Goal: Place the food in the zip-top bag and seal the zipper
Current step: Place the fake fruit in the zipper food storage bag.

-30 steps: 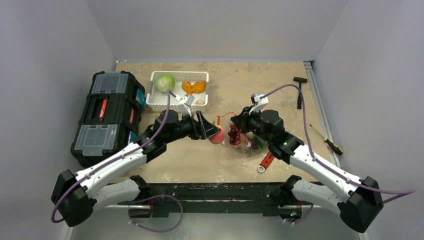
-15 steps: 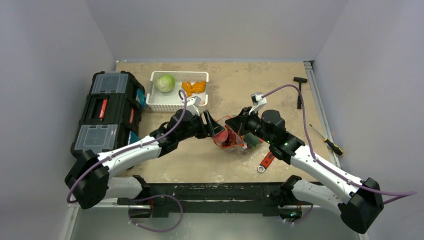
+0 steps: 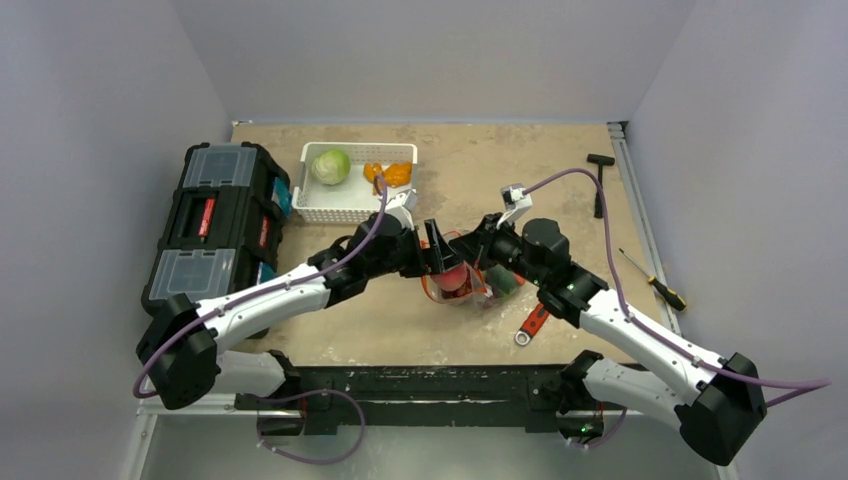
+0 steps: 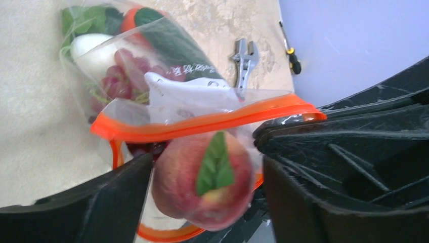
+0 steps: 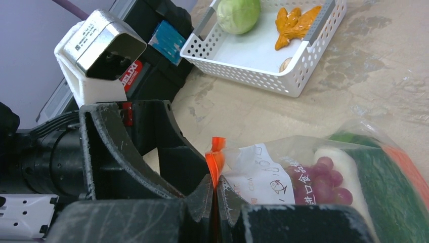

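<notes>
The clear zip-top bag (image 3: 478,288) lies mid-table holding dark red grapes (image 4: 126,71), a white radish (image 4: 91,48), a dark green piece (image 4: 172,40) and an orange carrot (image 4: 129,17). Its orange-red zipper (image 4: 202,121) gapes open. My right gripper (image 5: 216,197) is shut on one end of that strip, holding the mouth up. The pink peach (image 4: 202,182) with its green leaf sits in the bag's mouth between the fingers of my left gripper (image 4: 205,195). The jaws stand slightly wider than the peach, with a thin gap on one side.
A white slotted basket (image 3: 340,213) at the back left holds a green cabbage (image 3: 331,166) and orange pieces (image 3: 388,174). A black toolbox (image 3: 215,230) fills the left side. A red-handled wrench (image 3: 532,323), a screwdriver (image 3: 655,282) and a black T-tool (image 3: 600,170) lie to the right.
My left arm has carried the peach rightward from beside the bag into its mouth. My right gripper has kept hold of the zipper end, and the bag has shifted slightly left.
</notes>
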